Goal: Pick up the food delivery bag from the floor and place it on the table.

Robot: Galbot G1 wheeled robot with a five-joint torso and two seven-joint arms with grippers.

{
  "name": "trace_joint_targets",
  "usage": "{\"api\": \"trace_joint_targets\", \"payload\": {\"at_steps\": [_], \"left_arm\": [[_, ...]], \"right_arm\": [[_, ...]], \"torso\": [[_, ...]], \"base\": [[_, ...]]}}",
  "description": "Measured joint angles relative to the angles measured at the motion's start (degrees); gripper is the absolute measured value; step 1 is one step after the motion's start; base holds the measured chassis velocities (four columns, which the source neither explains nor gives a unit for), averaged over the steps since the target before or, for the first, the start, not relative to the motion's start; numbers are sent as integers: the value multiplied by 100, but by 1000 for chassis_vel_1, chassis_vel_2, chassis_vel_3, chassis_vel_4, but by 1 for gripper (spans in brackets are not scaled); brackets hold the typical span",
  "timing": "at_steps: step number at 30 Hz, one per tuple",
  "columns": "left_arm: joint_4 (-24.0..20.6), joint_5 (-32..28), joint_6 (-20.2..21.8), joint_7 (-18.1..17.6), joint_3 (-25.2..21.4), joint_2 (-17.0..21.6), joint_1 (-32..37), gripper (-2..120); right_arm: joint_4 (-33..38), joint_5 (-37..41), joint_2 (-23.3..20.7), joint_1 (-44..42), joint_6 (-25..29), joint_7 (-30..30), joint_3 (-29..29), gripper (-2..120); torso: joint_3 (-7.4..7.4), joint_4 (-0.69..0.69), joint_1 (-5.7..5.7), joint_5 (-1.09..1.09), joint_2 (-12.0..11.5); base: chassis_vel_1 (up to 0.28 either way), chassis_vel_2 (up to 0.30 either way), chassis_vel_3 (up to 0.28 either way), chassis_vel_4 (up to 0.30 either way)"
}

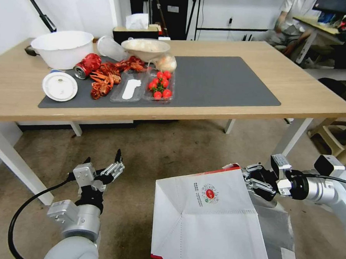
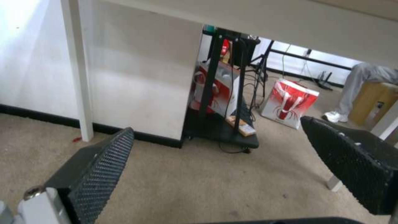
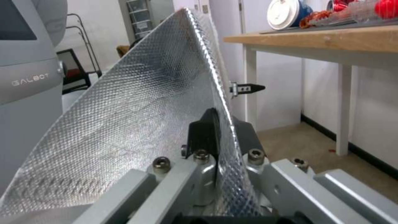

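1. Nearest the robot, the large white paper food delivery bag with red edges and silver foil lining (image 1: 211, 219) hangs tilted in front of the torso, its small round red-green logo facing up.
2. The right pincer (image 1: 254, 182) is clamped on the bag's upper rim – in the right wrist view the foil wall (image 3: 136, 109) passes between its two closed fingers (image 3: 205, 133).
3. The left pincer (image 1: 103, 161) hovers over the brownish-grey mottled carpet floor (image 1: 149, 151), holding nothing; its textured black pads (image 2: 104, 168) stand wide apart.
4. Beyond both arms stands the light-wood surface with white legs (image 1: 304, 93), covered partly by a dark grey mat (image 1: 221, 82).
5. On the mat's left part lie red crayfish (image 1: 106, 79), a clear tray of cherry tomatoes (image 1: 159, 85), a red can (image 1: 86, 64) and a round white lid (image 1: 60, 86) – with a white bowl (image 1: 62, 48) behind them.
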Motion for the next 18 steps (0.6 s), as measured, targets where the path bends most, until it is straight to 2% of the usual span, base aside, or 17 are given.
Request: {"api": "trace_joint_targets", "payload": {"at_steps": [18], "left_arm": [[-34,-1,9,-19,-8,2,10,100]], "right_arm": [[30,0,4,1,-1,2,-1,0]], "torso": [[272,0,150,0,419]], "base": [[0,0,0,0]]}}
